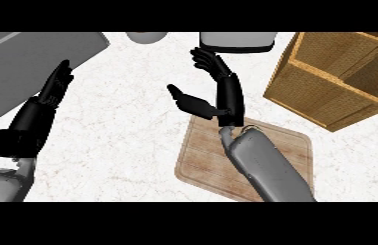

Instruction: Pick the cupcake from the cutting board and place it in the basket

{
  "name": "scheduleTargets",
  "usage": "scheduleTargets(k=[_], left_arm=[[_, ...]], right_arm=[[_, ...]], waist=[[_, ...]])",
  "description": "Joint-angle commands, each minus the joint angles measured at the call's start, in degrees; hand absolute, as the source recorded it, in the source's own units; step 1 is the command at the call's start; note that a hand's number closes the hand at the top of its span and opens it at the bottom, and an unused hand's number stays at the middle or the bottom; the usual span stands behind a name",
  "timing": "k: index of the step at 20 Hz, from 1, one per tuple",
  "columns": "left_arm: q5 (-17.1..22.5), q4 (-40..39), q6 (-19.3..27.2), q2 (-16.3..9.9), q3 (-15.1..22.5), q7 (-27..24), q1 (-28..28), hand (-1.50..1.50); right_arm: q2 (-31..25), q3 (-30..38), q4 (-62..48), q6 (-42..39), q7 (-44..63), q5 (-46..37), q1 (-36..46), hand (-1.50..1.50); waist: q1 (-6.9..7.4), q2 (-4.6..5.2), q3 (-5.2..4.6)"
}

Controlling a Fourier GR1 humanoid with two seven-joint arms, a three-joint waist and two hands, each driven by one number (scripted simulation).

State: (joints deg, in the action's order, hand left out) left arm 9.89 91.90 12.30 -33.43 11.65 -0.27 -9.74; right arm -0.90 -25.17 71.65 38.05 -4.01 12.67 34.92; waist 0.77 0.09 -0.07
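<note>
Bright, even light; faint shadows.

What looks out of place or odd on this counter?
The wooden cutting board shows no cupcake, though the right forearm hides part of it, and the open right robot hand holds nothing. None is visible in the woven wicker basket either, which sits askew. The open left robot hand rests at left.

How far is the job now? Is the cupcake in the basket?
Nothing looks done: no cupcake shows in the basket or on the cutting board; the right forearm may hide it. The right hand is open above the board, holding nothing. Picking and placing remain.
</note>
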Motion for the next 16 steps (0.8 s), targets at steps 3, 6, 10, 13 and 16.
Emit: scheduleTargets(k=[3, 6, 10, 13, 16], left_arm=[[-0.5, -0.5, -0.5, 0.0, 0.5, 0.1, 0.7, 0.0], [-1.3, -2.6, -0.6, -0.6, 0.0, -0.9, 0.5, 0.0], [-0.5, -1.6, -0.9, -0.6, -0.2, 0.5, 0.1, 0.0], [-1.0, -2.8, -0.9, 0.3, 0.4, -1.0, 0.2, 0.0], [-0.7, -1.8, -0.9, 0.2, 0.2, 0.6, -0.4, 0.0]], right_arm=[[-9.0, -6.2, -9.7, 10.5, 17.5, -15.4, 9.2, -1.5], [-15.2, -9.9, -14.1, 2.7, 28.3, -18.6, 15.0, -1.5], [-21.8, -16.8, -16.4, -15.4, 38.7, -20.1, 20.0, -1.5], [-22.1, -19.4, -14.4, -30.1, 45.8, -16.8, 25.0, -1.5], [-23.0, -19.2, -11.4, -42.8, 53.7, -11.4, 28.8, -1.5]], waist=[[-1.71, -1.5, -0.62], [-2.44, -1.8, -0.95], [-2.21, -2.21, -0.91], [-1.89, -1.7, -0.77], [-2.13, -1.72, -0.35]])
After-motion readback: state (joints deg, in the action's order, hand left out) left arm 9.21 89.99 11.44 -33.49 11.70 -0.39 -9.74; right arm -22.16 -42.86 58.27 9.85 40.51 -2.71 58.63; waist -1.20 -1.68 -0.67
